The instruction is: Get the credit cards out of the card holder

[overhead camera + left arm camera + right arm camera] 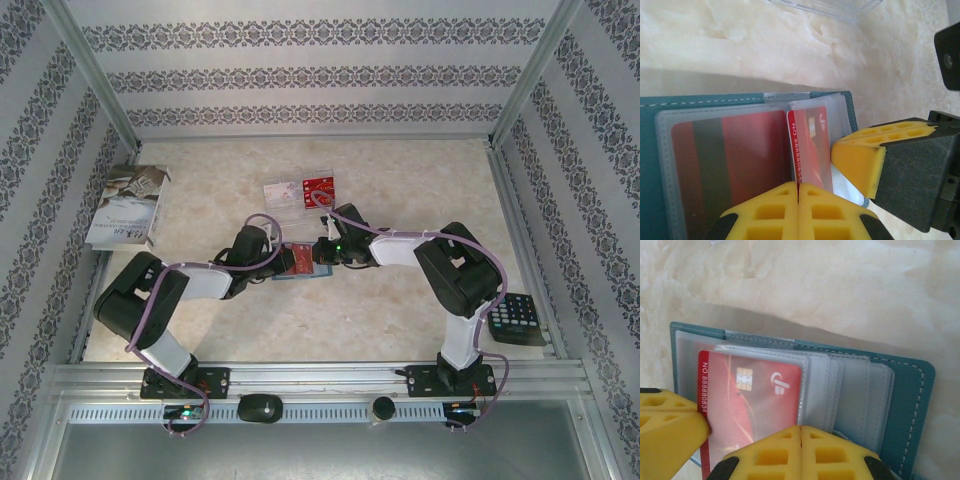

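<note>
Card holder (pixel 912 405) lies open and flat on table (pixel 840 285), mid-workspace betw. the two arms, clear sleeves fanned. L gripper (pixel 798 212): pads pressed together. R gripper (pixel 801 452): same. Both are right at the holder and just beside each other; can't tell if either has a sleeve or card edge nipped betw. the pads. The chip card (pixel 757 395), red, looks partway out of its sleeve, printed edge touching an L finger. The sleeved card (pixel 735 165) is fully in on the other panel. A clear plastic case with cards lies well apart, further back. Risks from here: (1) if sleeve + card are pinched together, a pull drags the whole holder, since nothing visibly pins it down. (2) Thick pads on thin slick plastic, so the grip may slip and the card stays put. (3) Grippers are so close that any swing could knock them together. (4) An off-axis pull could jam the card in the sleeve mouth or buckle the sleeve.
</note>
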